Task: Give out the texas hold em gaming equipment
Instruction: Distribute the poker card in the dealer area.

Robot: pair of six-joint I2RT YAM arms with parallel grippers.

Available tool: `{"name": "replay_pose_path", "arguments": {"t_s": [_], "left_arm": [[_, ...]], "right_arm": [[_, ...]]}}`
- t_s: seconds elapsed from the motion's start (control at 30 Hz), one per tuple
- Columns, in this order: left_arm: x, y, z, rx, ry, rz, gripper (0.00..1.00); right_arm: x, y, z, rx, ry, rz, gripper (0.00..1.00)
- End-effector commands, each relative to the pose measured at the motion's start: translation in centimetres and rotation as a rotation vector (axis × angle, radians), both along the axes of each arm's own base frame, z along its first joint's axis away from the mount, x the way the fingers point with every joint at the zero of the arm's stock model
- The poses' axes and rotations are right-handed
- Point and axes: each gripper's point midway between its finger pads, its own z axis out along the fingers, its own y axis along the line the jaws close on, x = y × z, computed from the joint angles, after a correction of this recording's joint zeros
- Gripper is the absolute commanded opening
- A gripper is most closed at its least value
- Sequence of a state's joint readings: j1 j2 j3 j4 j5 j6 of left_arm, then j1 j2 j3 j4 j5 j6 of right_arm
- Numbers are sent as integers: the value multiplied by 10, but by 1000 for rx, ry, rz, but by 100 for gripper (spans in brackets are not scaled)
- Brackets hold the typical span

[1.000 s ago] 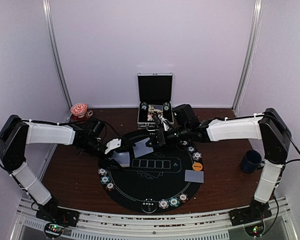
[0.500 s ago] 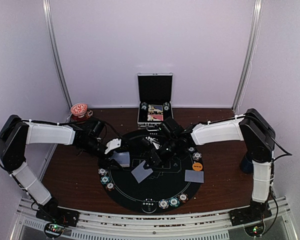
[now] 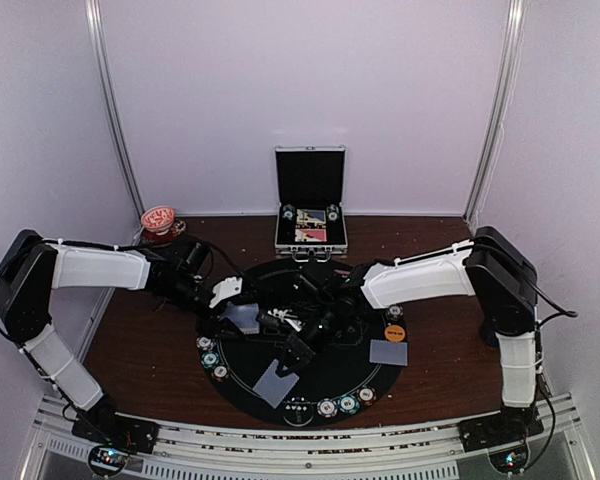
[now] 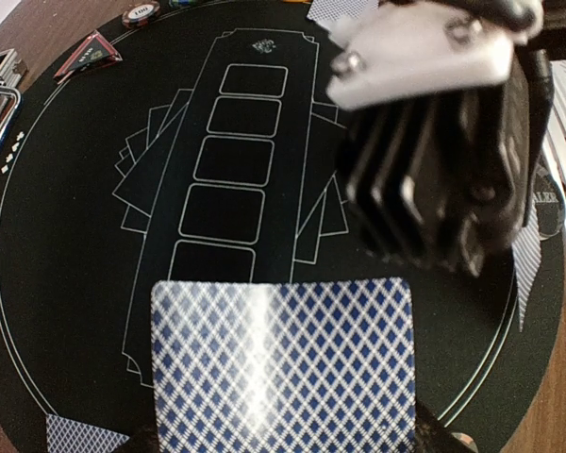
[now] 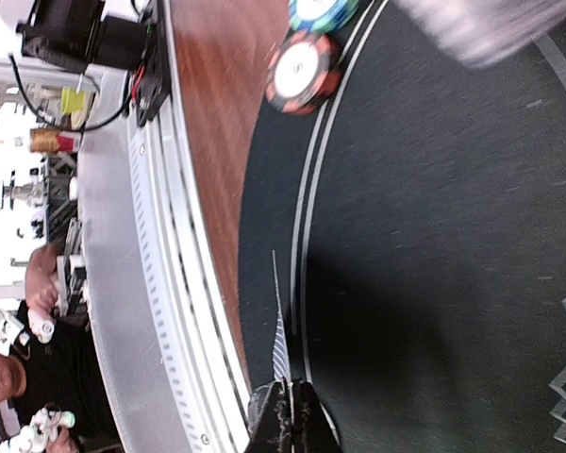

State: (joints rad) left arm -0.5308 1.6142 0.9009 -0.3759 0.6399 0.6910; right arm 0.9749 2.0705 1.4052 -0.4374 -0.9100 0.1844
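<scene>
My left gripper is shut on a deck of playing cards at the left side of the round black mat. In the left wrist view the deck's blue diamond back fills the bottom, between my left gripper's fingers. My right gripper is shut on a single card held over the mat's near part. In the right wrist view that card shows edge-on in my right gripper, close above the mat's rim. Another card lies on the mat at the right, next to an orange button.
Striped chips sit in groups at the mat's left, front and right; two chip stacks show in the right wrist view. An open metal case stands at the back. A red bowl is at the back left.
My right gripper has carried its card from the back of the mat, near the deck, across to the near front-left part. My left gripper with the deck has not moved.
</scene>
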Motion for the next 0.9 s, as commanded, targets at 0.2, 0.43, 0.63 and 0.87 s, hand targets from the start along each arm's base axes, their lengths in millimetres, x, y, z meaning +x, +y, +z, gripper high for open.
{"name": "replay_pose_path", "arguments": {"t_s": [0.2, 0.43, 0.63, 0.87], "left_arm": [[3, -3, 14, -38, -31, -18, 61], [3, -3, 11, -33, -28, -19, 61], [3, -4, 10, -31, -23, -20, 61], [3, -3, 11, -31, -24, -19, 61]], "right_arm": [[-27, 12, -7, 21, 55, 73, 0], [-21, 20, -22, -2, 60, 53, 0], [-14, 27, -19, 10, 30, 38, 6], [-7, 27, -28, -25, -2, 25, 21]]}}
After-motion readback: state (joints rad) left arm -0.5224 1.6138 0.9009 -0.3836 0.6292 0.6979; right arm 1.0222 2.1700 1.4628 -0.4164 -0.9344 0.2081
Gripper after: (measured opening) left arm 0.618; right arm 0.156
